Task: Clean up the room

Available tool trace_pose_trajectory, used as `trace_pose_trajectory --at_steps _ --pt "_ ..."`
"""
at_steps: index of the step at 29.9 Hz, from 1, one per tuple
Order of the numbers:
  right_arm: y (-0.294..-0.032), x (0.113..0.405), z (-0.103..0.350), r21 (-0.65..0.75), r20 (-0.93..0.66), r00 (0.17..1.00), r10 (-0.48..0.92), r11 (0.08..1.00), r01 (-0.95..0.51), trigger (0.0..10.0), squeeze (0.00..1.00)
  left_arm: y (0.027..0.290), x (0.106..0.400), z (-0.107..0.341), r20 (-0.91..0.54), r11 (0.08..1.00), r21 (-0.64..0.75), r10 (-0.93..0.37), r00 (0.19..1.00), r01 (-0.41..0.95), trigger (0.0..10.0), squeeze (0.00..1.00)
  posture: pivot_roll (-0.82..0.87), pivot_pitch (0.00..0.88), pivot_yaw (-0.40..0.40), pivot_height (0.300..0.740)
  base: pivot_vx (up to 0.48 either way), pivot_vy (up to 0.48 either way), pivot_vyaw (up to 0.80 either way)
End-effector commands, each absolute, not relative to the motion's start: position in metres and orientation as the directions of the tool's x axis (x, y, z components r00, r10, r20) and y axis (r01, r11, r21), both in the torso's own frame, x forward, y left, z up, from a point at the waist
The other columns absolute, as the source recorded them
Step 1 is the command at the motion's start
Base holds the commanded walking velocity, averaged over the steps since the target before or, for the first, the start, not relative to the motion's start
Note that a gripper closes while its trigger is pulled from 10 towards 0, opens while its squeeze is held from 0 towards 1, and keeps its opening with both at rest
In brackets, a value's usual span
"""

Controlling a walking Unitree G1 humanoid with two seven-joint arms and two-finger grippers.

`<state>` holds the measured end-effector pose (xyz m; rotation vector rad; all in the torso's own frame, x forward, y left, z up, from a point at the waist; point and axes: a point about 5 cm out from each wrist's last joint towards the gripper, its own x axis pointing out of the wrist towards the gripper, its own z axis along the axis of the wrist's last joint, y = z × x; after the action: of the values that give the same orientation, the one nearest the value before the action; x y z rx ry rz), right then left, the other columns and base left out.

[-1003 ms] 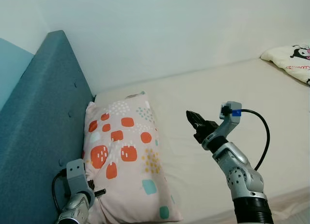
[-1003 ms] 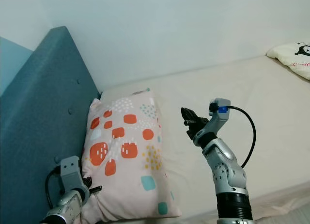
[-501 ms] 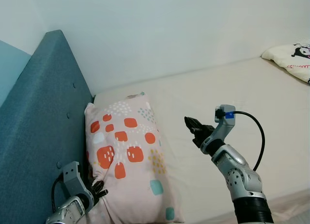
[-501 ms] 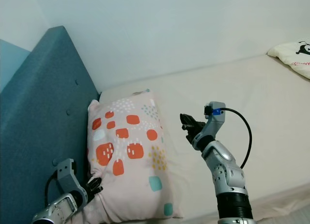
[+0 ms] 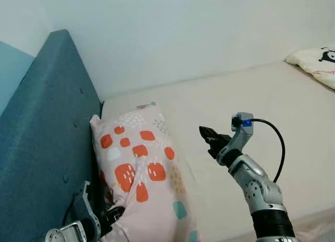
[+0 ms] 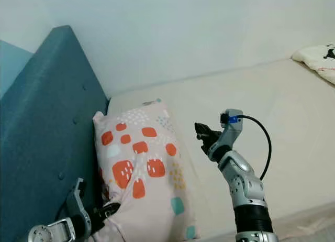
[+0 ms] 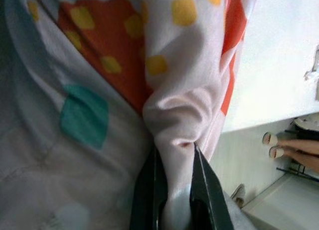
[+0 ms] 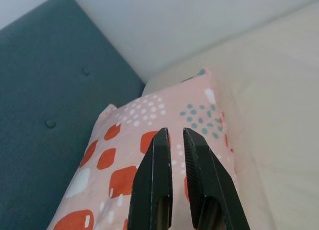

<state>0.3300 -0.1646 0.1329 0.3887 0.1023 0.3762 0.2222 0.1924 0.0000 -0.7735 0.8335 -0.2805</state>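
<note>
Left gripper (image 7: 173, 190) clamped on bunched corner of pillow (image 5: 144, 168), my guess to drag it straight. Pillow lies on bed (image 5: 293, 111) against blue headboard (image 5: 47, 127). Right gripper (image 5: 209, 136) hovers above mattress, 2 fingers nearly closed, holding nothing.

A home bedroom: bed (image 5: 272, 100), padded headboard (image 5: 47, 121), patterned pillow (image 5: 146, 168).
</note>
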Motion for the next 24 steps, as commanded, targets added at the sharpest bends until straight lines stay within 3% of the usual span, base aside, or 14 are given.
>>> trace_pose_trajectory --at_steps 1,2,4,10,11,12,13,14,15,16,24 --pt "-0.162 0.331 0.130 0.384 -0.049 0.926 0.375 0.862 -0.329 10.0 0.00 0.208 0.214 -0.023 -0.670 0.787 -0.596 -0.378 0.638 -0.160 10.0 0.00 -0.06 0.133 0.093 0.740 0.000 0.000 0.00" --pt "-0.162 0.331 0.130 0.384 -0.049 0.926 0.375 0.862 -0.329 10.0 0.00 0.208 0.214 -0.023 -0.670 0.787 -0.596 -0.378 0.638 -0.160 10.0 0.00 -0.06 0.133 0.093 0.740 0.000 0.000 0.00" --pt "-0.162 0.332 0.129 0.381 -0.056 0.931 0.361 0.869 -0.314 10.0 0.00 0.216 0.226 -0.025 -0.665 0.856 -0.489 -0.241 0.707 -0.168 10.0 0.00 -0.07 0.132 0.093 0.740 0.000 0.000 0.00" --pt "-0.164 0.335 0.128 0.381 -0.061 0.937 0.343 0.876 -0.296 10.0 0.00 0.220 0.236 -0.028 -0.653 0.890 -0.415 -0.144 0.743 -0.192 10.0 0.00 -0.07 0.128 0.084 0.740 0.000 0.000 0.00" --pt "-0.164 0.335 0.128 0.379 -0.065 0.940 0.336 0.879 -0.288 10.0 0.00 0.218 0.236 -0.032 -0.665 0.894 -0.404 -0.141 0.733 -0.194 10.0 0.14 -0.07 0.126 0.085 0.740 0.000 0.000 0.00" --pt "-0.164 0.335 0.128 0.379 -0.065 0.940 0.336 0.879 -0.288 10.0 0.00 0.218 0.236 -0.032 -0.665 0.894 -0.404 -0.141 0.733 -0.194 10.0 0.14 -0.07 0.126 0.085 0.740 0.000 0.000 0.00" --pt "-0.165 0.336 0.128 0.377 -0.068 0.941 0.331 0.882 -0.283 10.0 0.00 0.215 0.235 -0.035 -0.680 0.904 -0.384 -0.140 0.720 -0.187 10.0 0.34 -0.08 0.126 0.085 0.740 0.000 0.000 0.00" --pt "-0.166 0.336 0.128 0.375 -0.071 0.943 0.324 0.885 -0.276 10.0 0.00 0.213 0.232 -0.039 -0.696 0.917 -0.363 -0.148 0.703 -0.167 10.0 0.73 -0.08 0.127 0.086 0.740 0.000 0.000 0.00" --pt "-0.166 0.336 0.128 0.375 -0.071 0.943 0.324 0.885 -0.276 10.0 0.00 0.213 0.232 -0.039 -0.696 0.917 -0.363 -0.148 0.703 -0.167 10.0 0.73 -0.08 0.127 0.086 0.740 0.000 0.000 0.00" --pt "-0.167 0.336 0.127 0.374 -0.074 0.945 0.318 0.888 -0.269 10.0 0.00 0.210 0.229 -0.043 -0.717 0.926 -0.346 -0.156 0.679 -0.153 10.0 0.96 -0.08 0.127 0.087 0.740 0.000 0.000 0.00" --pt "-0.172 0.336 0.123 0.373 -0.095 0.955 0.280 0.900 -0.227 10.0 0.00 0.211 0.209 -0.062 -0.792 0.980 -0.175 -0.081 0.605 -0.098 10.0 1.00 -0.07 0.134 0.089 0.740 0.000 0.000 0.00"
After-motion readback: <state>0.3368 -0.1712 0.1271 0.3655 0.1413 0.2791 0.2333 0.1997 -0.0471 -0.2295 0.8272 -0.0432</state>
